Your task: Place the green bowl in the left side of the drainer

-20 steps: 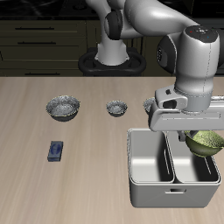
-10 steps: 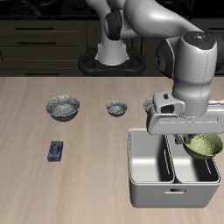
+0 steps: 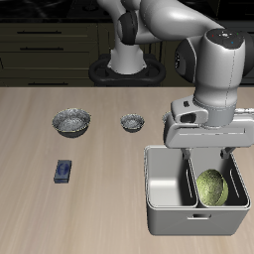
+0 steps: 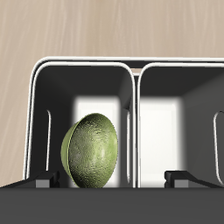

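Observation:
The green bowl (image 3: 210, 186) (image 4: 90, 150) lies inside the drainer (image 3: 167, 212) (image 4: 131, 65). It is tipped up on its edge and leans by the central wall. Its compartment is the one farther from the small blue block. My gripper (image 3: 208, 156) (image 4: 115, 179) hangs just above that compartment, open, with its fingers spread wide and nothing between them. The bowl sits below the fingertips (image 4: 44, 181) and is not held. The drainer's other compartment holds nothing.
Three grey speckled bowls (image 3: 71, 121) (image 3: 132, 122) stand farther back on the wooden table. A small blue block (image 3: 63, 171) lies apart from the drainer, nearer the front edge. The robot's base stands at the back.
The gripper opened and let go of the green bowl. The bowl dropped from the drainer's rim down into the compartment and tipped onto its edge. The arm shifted slightly over the drainer.

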Tool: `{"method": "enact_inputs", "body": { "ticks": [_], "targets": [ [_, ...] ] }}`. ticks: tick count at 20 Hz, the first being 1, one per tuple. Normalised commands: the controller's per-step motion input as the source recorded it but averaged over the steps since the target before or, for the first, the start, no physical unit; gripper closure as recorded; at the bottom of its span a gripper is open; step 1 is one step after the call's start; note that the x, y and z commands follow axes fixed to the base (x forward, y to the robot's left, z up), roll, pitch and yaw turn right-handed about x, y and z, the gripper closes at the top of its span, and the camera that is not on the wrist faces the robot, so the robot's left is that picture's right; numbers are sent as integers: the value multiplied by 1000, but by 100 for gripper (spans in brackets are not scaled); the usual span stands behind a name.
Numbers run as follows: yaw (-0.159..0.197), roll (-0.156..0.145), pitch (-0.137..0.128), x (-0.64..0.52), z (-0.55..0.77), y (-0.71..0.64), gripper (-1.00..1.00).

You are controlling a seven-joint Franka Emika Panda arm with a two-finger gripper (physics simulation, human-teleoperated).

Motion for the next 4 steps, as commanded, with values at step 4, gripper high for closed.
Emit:
{"method": "enact_inputs", "body": {
  "ticks": [4],
  "targets": [
    [-1,-1,-25,-30,212,-11,-100]
  ]
}}
